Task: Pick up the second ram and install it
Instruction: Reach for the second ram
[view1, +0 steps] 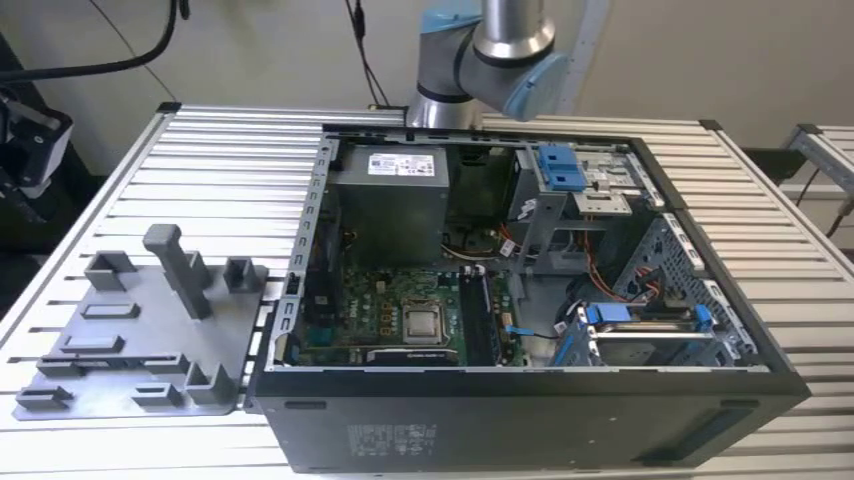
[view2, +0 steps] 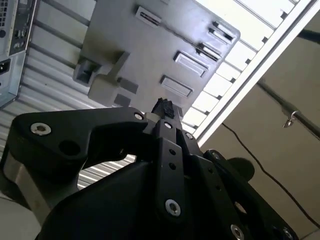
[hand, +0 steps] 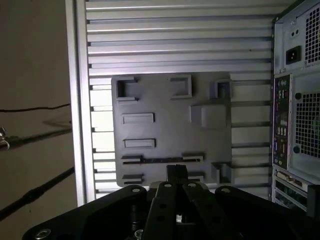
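Note:
My gripper (hand: 176, 172) hangs high over the grey fixture tray (hand: 165, 125), which also lies on the table at the exterior view's left (view1: 134, 330). In both wrist views the black fingertips (view2: 165, 107) are pressed together with nothing between them. The tray's long narrow slot (hand: 162, 159) shows as a dark line; I cannot tell whether the second ram stands in it. In the open computer case (view1: 534, 400), a dark upright strip (view1: 475, 315) sits in the slots beside the processor (view1: 424, 324) on the green motherboard (view1: 360, 310). I cannot tell which ram it is.
The tray carries a tall grey post (view1: 178, 268) and several low holders. The case's rear panel (hand: 297, 100) stands beside the tray. The arm's base (view1: 461, 75) is behind the case. The slatted table's edge rail (hand: 80, 100) runs past the tray.

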